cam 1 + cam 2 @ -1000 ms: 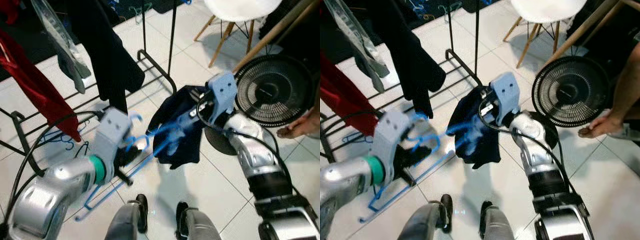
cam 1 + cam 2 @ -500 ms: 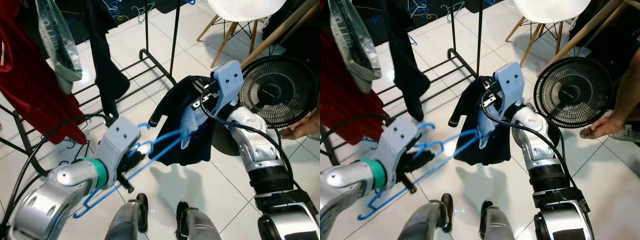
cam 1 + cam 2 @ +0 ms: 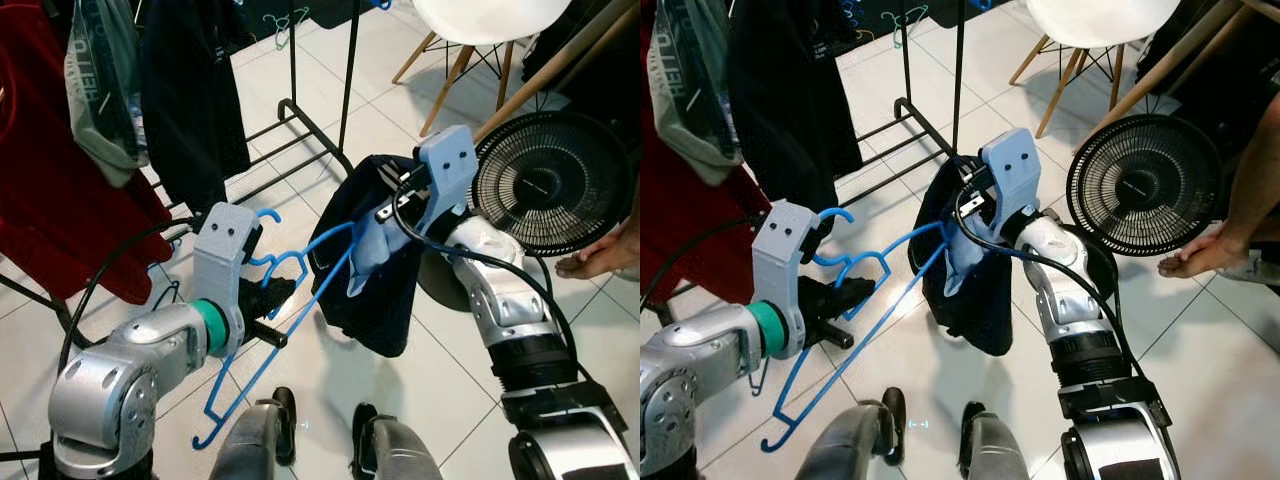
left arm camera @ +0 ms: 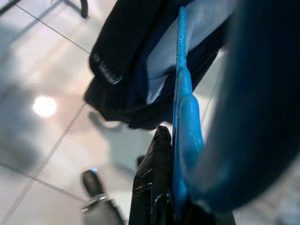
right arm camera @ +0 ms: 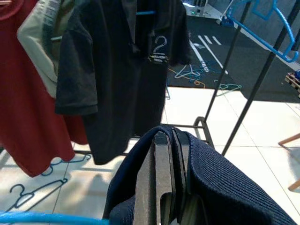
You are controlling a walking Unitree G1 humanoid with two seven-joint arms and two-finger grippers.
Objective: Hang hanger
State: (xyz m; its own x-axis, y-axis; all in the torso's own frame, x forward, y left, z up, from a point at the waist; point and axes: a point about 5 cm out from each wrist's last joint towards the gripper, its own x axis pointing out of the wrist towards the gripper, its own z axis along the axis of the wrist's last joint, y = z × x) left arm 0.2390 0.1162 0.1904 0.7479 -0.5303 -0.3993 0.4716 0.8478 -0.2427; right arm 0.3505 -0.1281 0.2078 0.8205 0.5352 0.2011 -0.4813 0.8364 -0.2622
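In the left eye view, the left gripper (image 3: pixel 262 300) is clamped on a thin blue plastic hanger (image 3: pixel 285 330) close to its hook, which curls up just beside the wrist housing, so the frame tilts with one arm slanting down toward the tiled floor (image 3: pixel 330 120) and the other reaching up into the dark navy knitted garment (image 3: pixel 375 270); holding it near the neck probably keeps the hook free for the rail. The right gripper (image 3: pixel 392 200) pinches the top edge of that garment, letting it drape below so its opening faces the hanger's arm. In the right eye view the same pair meet in the middle, with the black metal clothes rack (image 3: pixel 958 70) standing behind them, a black T-shirt (image 3: pixel 790 110) and a red garment (image 3: pixel 685 215) already hanging at the left, and a black round floor fan (image 3: pixel 1145 185) to the right, beside which a person's bare foot rests. In the left wrist view a black finger (image 4: pixel 150 183) lies tight against the blue bar, which runs on into the navy cloth. In the right wrist view both fingers are shut narrow on a fold of knit, facing the hung clothes, a sensible heading for carrying the load to the rail.
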